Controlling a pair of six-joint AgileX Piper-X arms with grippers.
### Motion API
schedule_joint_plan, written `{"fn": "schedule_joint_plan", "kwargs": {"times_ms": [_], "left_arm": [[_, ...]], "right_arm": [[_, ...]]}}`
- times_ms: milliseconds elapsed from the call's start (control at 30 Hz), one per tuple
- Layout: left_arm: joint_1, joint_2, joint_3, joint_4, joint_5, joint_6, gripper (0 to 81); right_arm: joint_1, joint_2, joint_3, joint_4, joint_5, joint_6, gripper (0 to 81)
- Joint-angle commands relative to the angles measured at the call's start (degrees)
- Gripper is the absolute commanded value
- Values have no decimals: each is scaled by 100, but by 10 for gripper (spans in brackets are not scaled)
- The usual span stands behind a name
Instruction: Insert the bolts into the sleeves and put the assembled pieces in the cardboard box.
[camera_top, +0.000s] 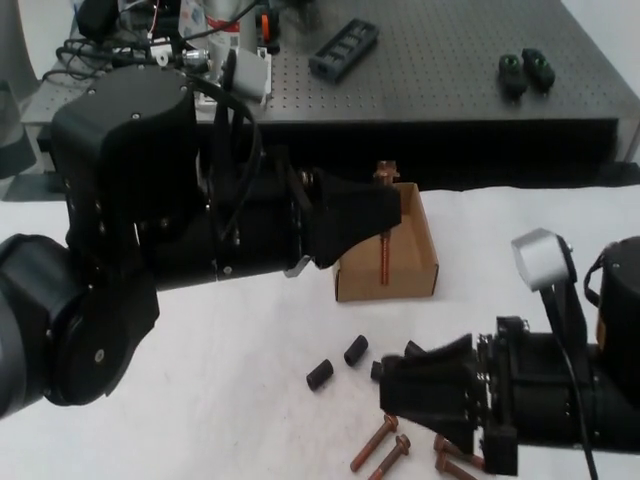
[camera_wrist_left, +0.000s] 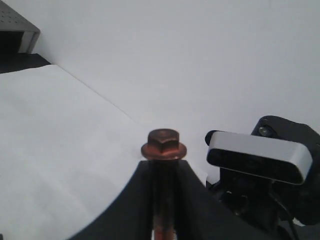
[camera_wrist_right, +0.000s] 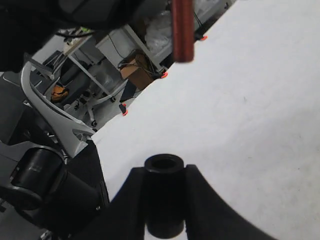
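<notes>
— Looking at the left gripper (camera_wrist_left: 164, 172), what has it got?
— A copper bolt (camera_wrist_left: 164, 146), upright, hex head on top. The jaws pinch its shank just under the flange, and the head stands clear beyond the gripper's tip.
— Where does that sit over the bench?
— In the high view it lines up with the cardboard box (camera_top: 415, 280). The shank's lower end shows against the box's outer front wall.
— And the right gripper (camera_wrist_right: 164, 172)?
— Over the white cloth (camera_top: 220, 400), on the near side of the box. Its jaws are pressed onto a black sleeve (camera_wrist_right: 164, 205), whose open bore pokes out just past the tip.
— Bolt and sleeve joined?
— No, apart. In the right wrist view the bolt's plain end hangs clear of the bore.
— Anything loose?
— Three loose sleeves (camera_top: 319, 375) lie on the cloth just beside the right gripper's tip. Several loose bolts (camera_top: 376, 443) lie close together by the right arm, nearer the camera than those sleeves.
— What else?
— The silver wrist camera (camera_wrist_left: 259, 156) on the right arm shows from the left wrist, and a black tray (camera_top: 343, 48) rests on the perforated plate (camera_top: 450, 70) behind the cloth.
</notes>
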Motion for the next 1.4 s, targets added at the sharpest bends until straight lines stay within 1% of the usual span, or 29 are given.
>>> {"fn": "schedule_joint_plan", "kwargs": {"times_ms": [0,100,300,433,567,867,967,1133,1167,1200,1233,1300,1367], "left_arm": [[-12,-60,-29,-162,211,-126,7],[-12,-60,-29,-162,413,-126,7],[-12,-60,-29,-162,681,-126,7],[-12,-60,-29,-162,747,-126,7],[-12,-60,-29,-162,966,-126,7],[-12,-60,-29,-162,982,-213,7],[-12,-60,-29,-162,1095,-210,7],[-12,-60,-29,-162,1393,-210,6],[-12,-60,-29,-162,1422,-210,29],[-12,-60,-29,-162,1424,-210,80],[-12,-60,-29,-162,1422,-198,156],[-12,-60,-29,-162,1213,-158,368],[-12,-60,-29,-128,872,-158,541]], "right_arm": [[21,30,-2,-361,229,108,23],[21,28,-2,-650,423,129,23],[21,28,-15,-1018,421,129,23],[21,28,-15,-1077,421,129,23],[34,28,-15,-1115,374,129,23],[33,28,-15,-1511,177,129,23],[33,28,-15,-1538,299,129,23],[33,28,-15,-1597,706,129,23],[33,28,-15,-1651,779,129,23],[33,28,-15,-1719,833,129,23],[33,28,-15,-1783,900,129,23],[33,28,-15,-1895,1029,129,23],[4,28,-15,-1937,1313,129,23]]}}
